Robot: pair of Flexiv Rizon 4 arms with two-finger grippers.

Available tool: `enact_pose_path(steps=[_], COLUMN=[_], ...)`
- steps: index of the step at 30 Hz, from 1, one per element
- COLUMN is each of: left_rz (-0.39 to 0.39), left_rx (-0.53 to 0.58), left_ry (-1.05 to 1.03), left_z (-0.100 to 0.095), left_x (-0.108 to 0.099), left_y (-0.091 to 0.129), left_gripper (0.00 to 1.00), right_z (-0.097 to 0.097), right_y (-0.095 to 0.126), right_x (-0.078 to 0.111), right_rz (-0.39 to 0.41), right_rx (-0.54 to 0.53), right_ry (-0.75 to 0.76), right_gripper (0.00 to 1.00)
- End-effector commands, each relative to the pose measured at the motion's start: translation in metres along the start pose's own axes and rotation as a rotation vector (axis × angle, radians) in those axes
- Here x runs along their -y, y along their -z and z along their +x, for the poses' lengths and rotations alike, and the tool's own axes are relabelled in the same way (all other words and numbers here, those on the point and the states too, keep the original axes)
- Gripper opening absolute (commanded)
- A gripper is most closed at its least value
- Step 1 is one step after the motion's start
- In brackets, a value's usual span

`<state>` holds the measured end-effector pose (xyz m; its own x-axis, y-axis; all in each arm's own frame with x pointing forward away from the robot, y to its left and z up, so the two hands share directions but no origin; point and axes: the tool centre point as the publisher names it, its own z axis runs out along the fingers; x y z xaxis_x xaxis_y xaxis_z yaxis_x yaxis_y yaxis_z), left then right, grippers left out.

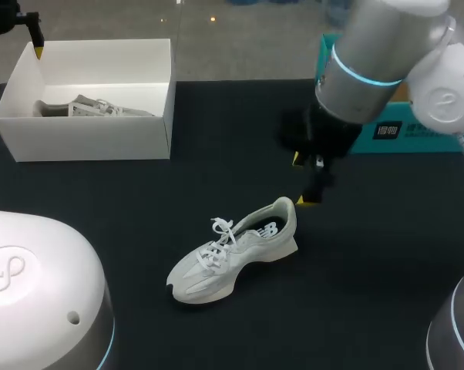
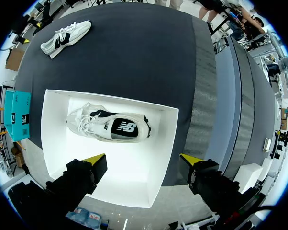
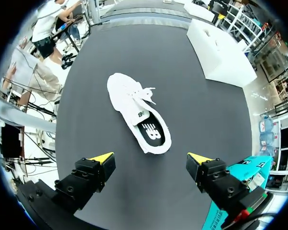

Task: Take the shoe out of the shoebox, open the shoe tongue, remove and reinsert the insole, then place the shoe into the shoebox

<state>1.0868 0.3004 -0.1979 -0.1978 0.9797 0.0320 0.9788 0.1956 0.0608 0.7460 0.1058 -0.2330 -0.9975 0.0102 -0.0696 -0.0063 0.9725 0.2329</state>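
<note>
A white-grey shoe (image 1: 232, 250) lies on its sole in the middle of the black table, toe towards the front left, laces tied. My right gripper (image 1: 301, 179) hangs open just behind and above its heel. In the right wrist view the shoe (image 3: 139, 112) lies ahead of the open right gripper (image 3: 150, 159), its dark insole (image 3: 151, 132) showing in the opening. The white shoebox (image 1: 85, 127) stands at the back left with a second shoe (image 1: 97, 108) inside. My left gripper (image 2: 143, 160) is open above the box's far edge, over the boxed shoe (image 2: 108, 125).
A teal box (image 1: 417, 127) lies at the back right, behind my right arm. The black mat reaches bare around the loose shoe, to the front and right. In the left wrist view the loose shoe (image 2: 65, 37) lies far beyond the shoebox (image 2: 53, 139).
</note>
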Motion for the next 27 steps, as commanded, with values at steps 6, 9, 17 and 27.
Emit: enact_pose_path(steps=[6,9,17,27], left_rz=[-0.001,-0.001,-0.001,-0.001], left_rx=[-0.001,-0.001,-0.001,-0.001], left_ry=[0.000,0.000,0.000,0.000], left_z=[0.000,0.000,0.000,0.000], left_x=[0.000,0.000,0.000,0.000], left_y=[0.000,0.000,0.000,0.000], left_gripper=[1.00,1.00,1.00,1.00], right_z=[0.028,0.035,0.047,0.047], right_y=[0.021,0.020,0.010,0.007], right_x=[0.045,0.054,0.079,0.080], right_rz=[-0.136,-0.150,-0.287,-0.248], right_rx=[0.020,0.009,-0.042,-0.049], right_ry=[-0.005,-0.021,0.082,0.082], right_gripper=[1.00,1.00,1.00,1.00])
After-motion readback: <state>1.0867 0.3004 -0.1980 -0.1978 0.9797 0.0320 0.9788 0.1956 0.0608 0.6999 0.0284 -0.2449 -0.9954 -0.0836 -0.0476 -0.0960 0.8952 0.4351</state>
